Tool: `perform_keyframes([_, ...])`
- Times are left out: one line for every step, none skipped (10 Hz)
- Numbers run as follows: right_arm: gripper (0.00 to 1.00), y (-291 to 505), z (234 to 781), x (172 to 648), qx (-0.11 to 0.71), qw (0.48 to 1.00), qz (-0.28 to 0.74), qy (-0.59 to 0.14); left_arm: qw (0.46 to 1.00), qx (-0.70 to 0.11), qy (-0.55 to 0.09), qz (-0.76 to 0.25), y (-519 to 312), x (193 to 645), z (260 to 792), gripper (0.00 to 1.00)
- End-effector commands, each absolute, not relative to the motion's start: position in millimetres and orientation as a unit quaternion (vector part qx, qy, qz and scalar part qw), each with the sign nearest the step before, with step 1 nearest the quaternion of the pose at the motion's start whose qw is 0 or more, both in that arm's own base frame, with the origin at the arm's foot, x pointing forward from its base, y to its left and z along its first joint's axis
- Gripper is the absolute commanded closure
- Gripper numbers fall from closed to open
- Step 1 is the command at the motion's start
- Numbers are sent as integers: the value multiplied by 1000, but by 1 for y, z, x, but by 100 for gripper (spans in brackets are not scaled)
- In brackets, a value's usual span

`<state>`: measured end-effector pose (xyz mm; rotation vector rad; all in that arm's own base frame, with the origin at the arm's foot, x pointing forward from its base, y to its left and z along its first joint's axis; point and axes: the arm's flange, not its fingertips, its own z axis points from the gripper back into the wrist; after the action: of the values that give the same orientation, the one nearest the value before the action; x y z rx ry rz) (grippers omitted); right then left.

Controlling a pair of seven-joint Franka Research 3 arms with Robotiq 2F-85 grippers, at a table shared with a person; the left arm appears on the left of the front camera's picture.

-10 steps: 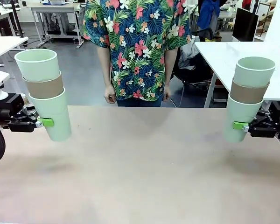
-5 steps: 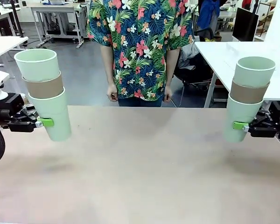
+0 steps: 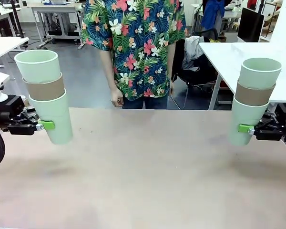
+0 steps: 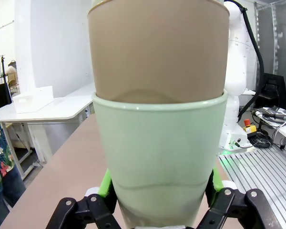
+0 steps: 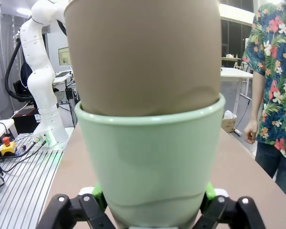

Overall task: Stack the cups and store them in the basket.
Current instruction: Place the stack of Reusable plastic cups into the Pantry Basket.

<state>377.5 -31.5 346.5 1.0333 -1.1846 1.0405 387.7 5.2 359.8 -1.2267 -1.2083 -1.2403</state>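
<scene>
Mint-green plastic sits in the grip of the left tool (image 3: 48, 125), at the left edge of the front view. Its green pads (image 4: 107, 183) press on opposite sides of the lowest cup (image 3: 56, 121), close to that cup's base. A brown cup (image 3: 45, 89) is nested in it just above the tool. A top green cup (image 3: 38, 66) is nested in the brown one in turn. The three rise over the tool as one stack, which leans a little with its mouth tipped away from the middle. The stack's base hangs clear above the tabletop (image 3: 148, 167), and a faint shadow lies beneath it.

Between the two tools, beyond the far edge of the tabletop, a person (image 3: 133, 43) in a flowered shirt stands with one hand (image 3: 117, 99) hanging near that edge.

On the right, the right tool (image 3: 248, 129) pinches the bottom green cup (image 3: 245, 119) of a second stack, low on its wall. The right wrist view shows one pad on either side, tight against the cup. Above this tool a second brown cup (image 3: 254, 94) is nested in the held one, and an upper green cup (image 3: 259, 71) is nested in that. This stack leans slightly the other way and is also held off the tabletop.
</scene>
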Motion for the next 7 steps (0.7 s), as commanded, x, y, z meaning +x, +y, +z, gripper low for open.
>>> perform_keyframes([15, -32, 349, 377, 442, 585, 446, -513, 484, -505, -499, -512, 4, 387, 363, 13])
perform_keyframes([15, -32, 349, 377, 442, 585, 446, -513, 484, -505, -499, -512, 4, 387, 363, 13])
perform_keyframes([15, -32, 349, 377, 442, 585, 446, -513, 484, -505, -499, -512, 4, 387, 363, 13])
perform_keyframes([15, -32, 349, 377, 442, 585, 446, -513, 484, -505, -499, -512, 4, 387, 363, 13])
perform_keyframes([15, -32, 349, 377, 442, 585, 446, -513, 484, -505, -499, -512, 4, 387, 363, 13])
perform_keyframes([15, -32, 349, 377, 442, 585, 446, -513, 484, -505, -499, -512, 4, 387, 363, 13])
perform_keyframes([15, -32, 349, 377, 442, 585, 446, -513, 484, -505, -499, -512, 4, 387, 363, 13])
